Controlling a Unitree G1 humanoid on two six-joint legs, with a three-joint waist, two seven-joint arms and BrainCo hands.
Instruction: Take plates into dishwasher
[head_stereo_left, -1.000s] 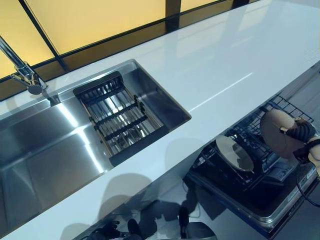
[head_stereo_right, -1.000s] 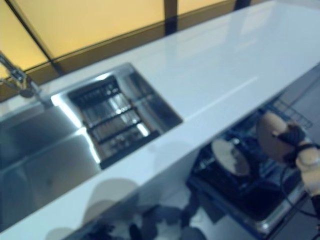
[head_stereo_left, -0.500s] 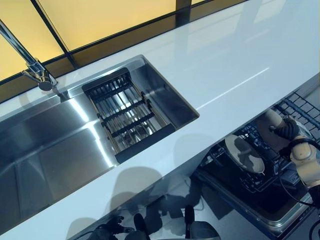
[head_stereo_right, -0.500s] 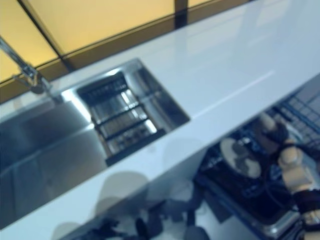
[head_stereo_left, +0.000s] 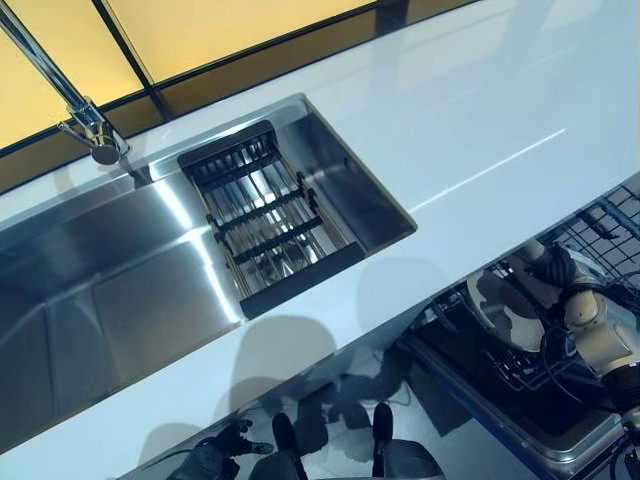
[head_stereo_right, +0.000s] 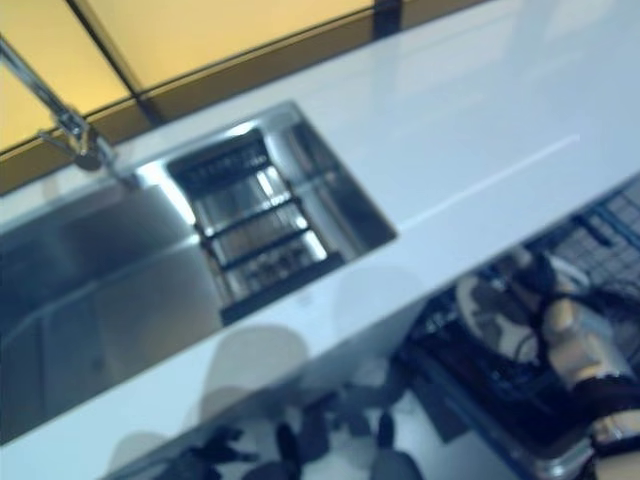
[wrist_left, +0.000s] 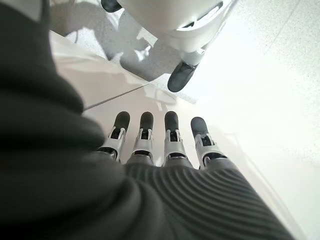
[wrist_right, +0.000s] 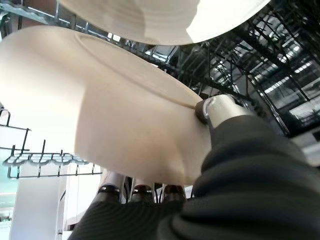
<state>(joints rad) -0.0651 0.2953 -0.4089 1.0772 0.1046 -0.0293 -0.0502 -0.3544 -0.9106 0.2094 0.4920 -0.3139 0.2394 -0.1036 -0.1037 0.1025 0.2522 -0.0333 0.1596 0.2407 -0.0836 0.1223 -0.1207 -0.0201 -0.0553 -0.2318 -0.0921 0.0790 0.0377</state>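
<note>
Down at the rack (head_stereo_left: 600, 225), a plate (wrist_right: 100, 110) is pinched between thumb and fingers of the right hand (head_stereo_left: 556, 270), seemingly beside another plate (wrist_right: 165, 15), so slotting and release are called for next, while the left hand (wrist_left: 160, 145) hangs slack-fingered.

No readable text, label, number or sign anywhere: none on white countertop (head_stereo_left: 470, 120), steel sink (head_stereo_left: 100, 290), cream plate (wrist_right: 110, 100) or dishwasher rack (head_stereo_left: 600, 230).
</note>
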